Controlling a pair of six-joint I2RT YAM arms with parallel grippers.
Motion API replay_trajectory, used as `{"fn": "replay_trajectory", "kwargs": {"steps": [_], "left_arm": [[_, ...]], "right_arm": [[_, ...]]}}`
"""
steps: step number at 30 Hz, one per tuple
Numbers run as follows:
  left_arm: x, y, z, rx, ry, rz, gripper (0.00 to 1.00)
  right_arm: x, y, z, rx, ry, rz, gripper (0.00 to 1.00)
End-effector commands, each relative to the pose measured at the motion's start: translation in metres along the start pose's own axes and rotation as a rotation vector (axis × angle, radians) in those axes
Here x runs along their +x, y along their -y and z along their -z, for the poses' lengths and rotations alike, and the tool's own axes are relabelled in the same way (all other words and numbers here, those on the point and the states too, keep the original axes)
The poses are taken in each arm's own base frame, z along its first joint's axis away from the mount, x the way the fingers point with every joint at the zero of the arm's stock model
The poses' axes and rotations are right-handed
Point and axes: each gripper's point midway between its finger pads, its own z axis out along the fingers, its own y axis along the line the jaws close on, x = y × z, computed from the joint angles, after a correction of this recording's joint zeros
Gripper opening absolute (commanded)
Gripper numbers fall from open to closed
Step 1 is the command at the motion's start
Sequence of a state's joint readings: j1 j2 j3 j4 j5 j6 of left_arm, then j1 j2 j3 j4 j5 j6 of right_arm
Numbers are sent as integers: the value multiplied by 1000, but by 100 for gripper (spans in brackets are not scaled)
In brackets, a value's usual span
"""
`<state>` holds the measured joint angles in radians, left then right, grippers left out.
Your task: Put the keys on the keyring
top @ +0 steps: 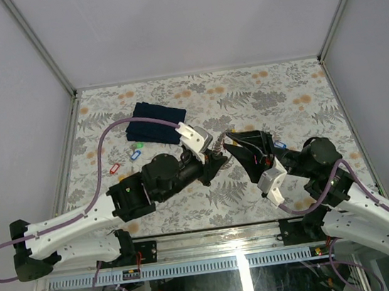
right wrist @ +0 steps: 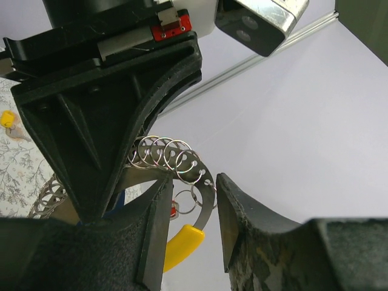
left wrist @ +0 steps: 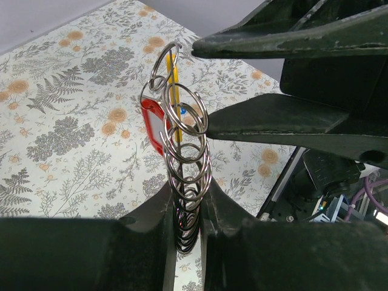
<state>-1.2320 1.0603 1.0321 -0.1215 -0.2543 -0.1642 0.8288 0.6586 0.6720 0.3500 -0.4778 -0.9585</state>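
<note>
Left gripper (left wrist: 189,205): clamped on the keyring (left wrist: 185,151), held upright above the table (top: 280,91), red key (left wrist: 154,124) and yellow key (right wrist: 182,242) hanging from it. Right gripper (right wrist: 194,182): jaws apart, straddling the ring's edge. Risk: fingertips crowd together; a skewed closure could twist the ring loose or shed threaded keys. Loose keys (top: 136,154) lie left, near the cloth (top: 155,122). Open room: right and beyond, up to the walls (top: 164,20)

Keyring (left wrist: 189,197) upright w/ red key (left wrist: 154,125), yellow key (left wrist: 173,76); prob. four loose keys (top: 136,154)
</note>
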Motion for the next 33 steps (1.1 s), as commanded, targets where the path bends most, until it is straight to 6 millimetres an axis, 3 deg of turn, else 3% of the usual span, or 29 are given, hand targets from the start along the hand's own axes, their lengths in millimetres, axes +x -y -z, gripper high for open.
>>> {"fn": "replay_trajectory", "kwargs": {"steps": [1,21,33], "left_arm": [[-36,8,0,15,112,39,0],[-32,8,-1,18,98,29,0],[-31,8,-1,20,95,24,0]], "right_arm": [[-22,22,-3,46,76,65,41],[-16,13,-6,-8,52,83,28],[-18,18,-4,12,50,65,6]]}}
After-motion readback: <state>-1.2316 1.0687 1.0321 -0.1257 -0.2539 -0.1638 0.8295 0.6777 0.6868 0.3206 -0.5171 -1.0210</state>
